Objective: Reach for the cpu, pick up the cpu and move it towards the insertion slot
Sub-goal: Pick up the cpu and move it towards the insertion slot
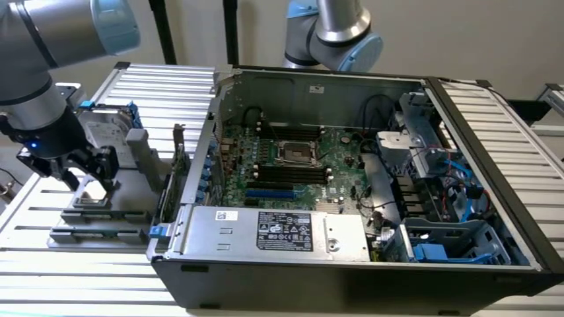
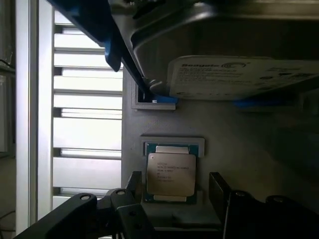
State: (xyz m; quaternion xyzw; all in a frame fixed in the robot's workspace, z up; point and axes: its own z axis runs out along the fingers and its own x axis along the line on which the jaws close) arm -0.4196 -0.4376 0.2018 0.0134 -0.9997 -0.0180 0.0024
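Ext. view: gripper point(image 1: 88, 179) hangs over the grey fixture point(image 1: 97, 221), jaws spread wide w/ the cpu point(image 1: 91, 192) below them, near the fixture's edge on the exterior view's left. Insertion slot point(image 1: 297, 152) sits mid-motherboard point(image 1: 339, 148), well apart.

Wrist view: cpu flat in its recess, fingers point(image 2: 133, 183) either side, not touching. Hard drive point(image 2: 239, 77) label reads "Seagate".

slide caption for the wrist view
Open gripper straddles the cpu seated in its grey holder, near a Seagate hard drive
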